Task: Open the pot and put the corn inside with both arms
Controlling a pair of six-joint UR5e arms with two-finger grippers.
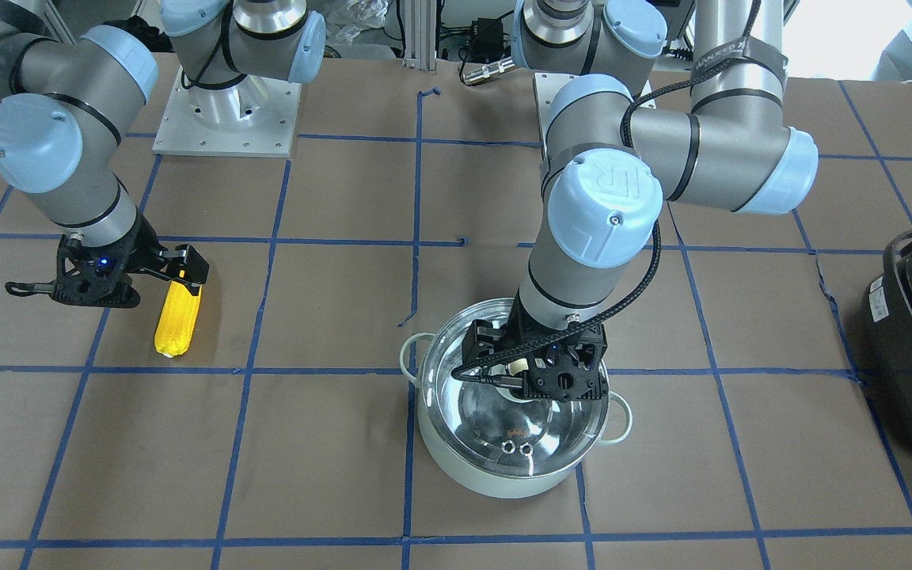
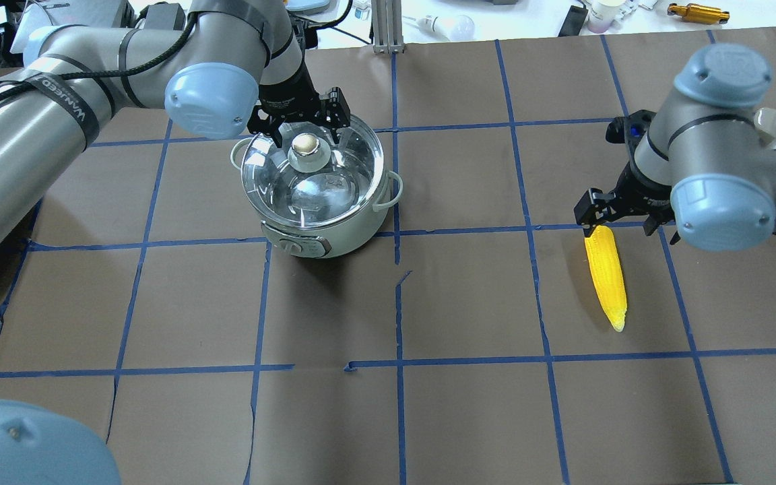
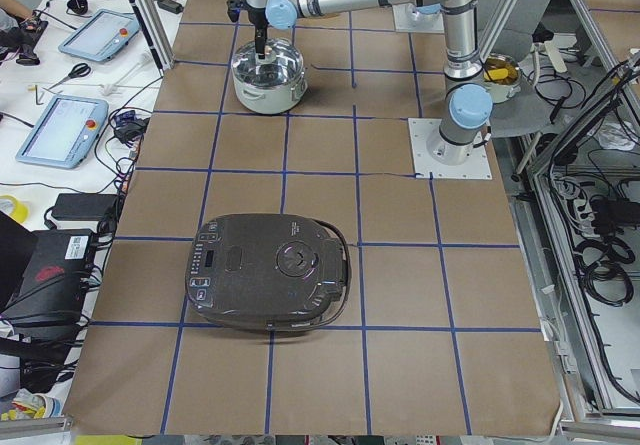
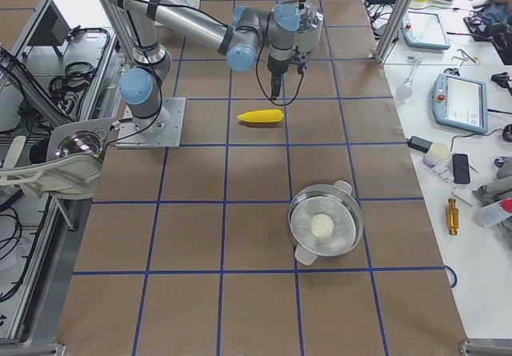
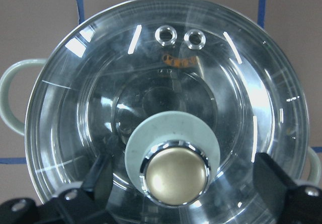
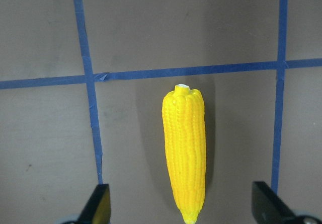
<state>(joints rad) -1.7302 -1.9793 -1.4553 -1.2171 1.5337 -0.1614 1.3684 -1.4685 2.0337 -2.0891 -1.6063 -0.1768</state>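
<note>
The round mint-white pot [image 2: 334, 237], clear glass lid [image 2: 344, 192] on, sits toward the counter's [image 2: 428, 417] far edge, left of centre; its brass knob [image 5: 175, 172] (slick, rounded) could slip from the spread left hand [image 2: 299, 126] straddling it, while the spread right hand [image 2: 624, 222] might roll the yellow corn cob [image 2: 607, 273] lying toward the right edge.

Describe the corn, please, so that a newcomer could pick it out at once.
On the brown table gridded with blue tape, look to the robot's right half, away from the pot. Under the open right gripper lies the corn, a tapered cob, the only bright yellow thing there.
</note>
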